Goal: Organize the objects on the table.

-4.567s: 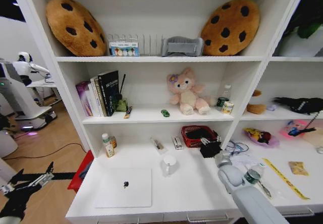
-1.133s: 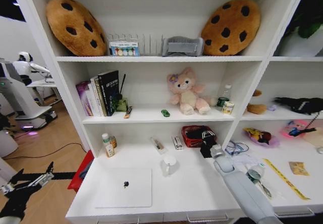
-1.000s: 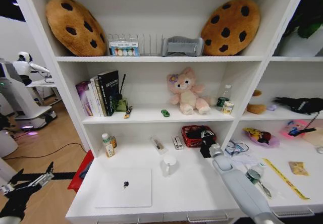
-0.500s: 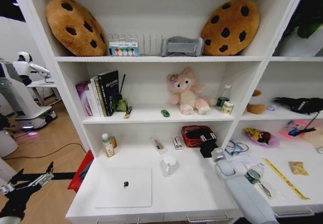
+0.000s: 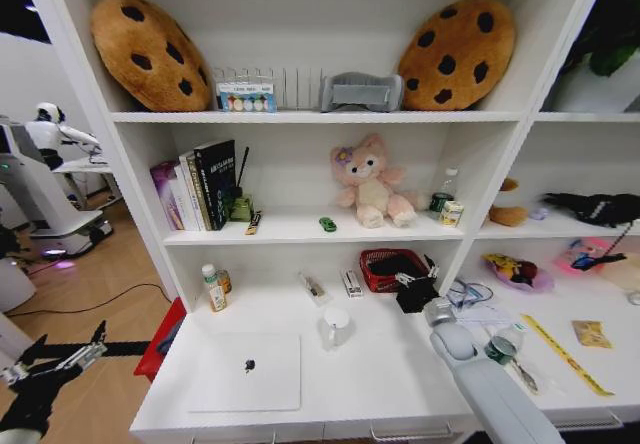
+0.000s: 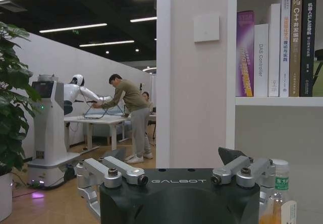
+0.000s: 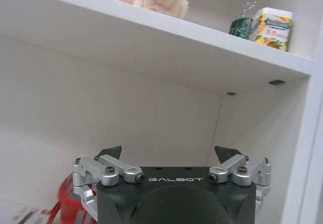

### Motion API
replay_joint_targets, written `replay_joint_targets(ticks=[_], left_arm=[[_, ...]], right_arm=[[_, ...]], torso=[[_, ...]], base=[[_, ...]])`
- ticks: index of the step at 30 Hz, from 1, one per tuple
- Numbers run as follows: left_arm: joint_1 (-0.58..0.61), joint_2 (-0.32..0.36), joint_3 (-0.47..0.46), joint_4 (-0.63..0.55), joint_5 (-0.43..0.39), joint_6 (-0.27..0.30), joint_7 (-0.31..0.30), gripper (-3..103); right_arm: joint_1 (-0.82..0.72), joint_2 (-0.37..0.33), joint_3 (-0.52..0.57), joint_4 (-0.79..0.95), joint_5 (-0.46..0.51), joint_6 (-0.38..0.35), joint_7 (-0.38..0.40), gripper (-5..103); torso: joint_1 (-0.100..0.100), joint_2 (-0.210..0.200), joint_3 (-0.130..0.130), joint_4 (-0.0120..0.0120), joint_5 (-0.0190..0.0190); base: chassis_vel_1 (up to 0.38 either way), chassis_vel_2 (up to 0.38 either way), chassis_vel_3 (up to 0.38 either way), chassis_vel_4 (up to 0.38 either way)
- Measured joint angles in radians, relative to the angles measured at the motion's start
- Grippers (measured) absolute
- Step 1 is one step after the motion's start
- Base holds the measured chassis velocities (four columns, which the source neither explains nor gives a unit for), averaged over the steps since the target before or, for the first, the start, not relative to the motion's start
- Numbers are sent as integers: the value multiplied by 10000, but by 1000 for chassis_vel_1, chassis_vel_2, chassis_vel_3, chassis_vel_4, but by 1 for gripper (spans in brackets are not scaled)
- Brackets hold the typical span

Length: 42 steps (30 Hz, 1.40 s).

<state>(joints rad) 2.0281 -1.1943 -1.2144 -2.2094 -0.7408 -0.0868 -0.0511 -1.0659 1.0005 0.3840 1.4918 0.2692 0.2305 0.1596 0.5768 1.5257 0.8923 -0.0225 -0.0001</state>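
A red basket (image 5: 385, 269) at the far side of the desk (image 5: 380, 374) holds something dark. The right gripper (image 5: 416, 289) hovers just right of it, fingers (image 7: 226, 155) spread wide and empty. The white mug (image 5: 335, 327) stands upright near and left of it. The silver laptop (image 5: 246, 372) lies closed, long axis left-right. The left gripper (image 5: 60, 359) hangs off the desk's left end, open, holding nothing.
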Motion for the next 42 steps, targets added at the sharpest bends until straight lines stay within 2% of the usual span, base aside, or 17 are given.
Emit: replay_joint_targets(ticks=[6,8,12,27,29,30,33,35,36,39,42], left_arm=[[-1,0,0,0,0,0,3,100],[0,-1,1,0,0,1,3,100],[0,0,0,0,0,2,-2,100],[0,0,0,0,0,1,-1,100],[-1,-1,0,0,0,1,-1,100],[0,-1,0,0,0,0,-1,100],[-1,-1,0,0,0,1,-1,100],[0,0,0,0,0,1,-1,100],[0,0,0,0,0,1,-1,100],[0,-1,1,0,0,0,-1,100],[0,-1,0,0,0,1,0,100]], right_arm=[[-1006,98,343,996,209,-412,324,100],[-2568,360,752,2278,601,-915,778,100],[-3546,803,1187,2919,516,-1121,1135,100],[-2937,739,1073,1758,1061,-1278,1298,100],[-2871,738,1046,1646,1081,-1286,1315,97],[-2824,742,1034,1548,1081,-1286,1319,88],[-2778,750,1024,1431,1077,-1248,1320,82],[-2763,718,1018,1406,1061,-1201,1318,71],[-2763,718,1018,1406,1061,-1201,1318,71],[-2710,656,982,1406,954,-1143,1233,55],[-2693,646,959,1411,925,-1138,1223,50]], torso=[[0,1,-1,0,2],[0,0,-1,-5,2],[-1,1,-1,-1,0],[0,-2,1,-1,2],[0,-1,1,-1,2],[0,-1,1,-1,2],[0,-1,1,-1,2],[0,-1,0,-1,2],[0,-1,0,-1,2],[0,-1,1,-1,2],[0,-1,1,-1,2]], base=[[0,0,0,0],[0,0,0,0],[0,0,0,0],[0,0,0,0],[0,0,0,0],[0,0,0,0],[0,0,0,0],[0,0,0,0],[0,0,0,0],[0,0,0,0],[0,0,0,0]])
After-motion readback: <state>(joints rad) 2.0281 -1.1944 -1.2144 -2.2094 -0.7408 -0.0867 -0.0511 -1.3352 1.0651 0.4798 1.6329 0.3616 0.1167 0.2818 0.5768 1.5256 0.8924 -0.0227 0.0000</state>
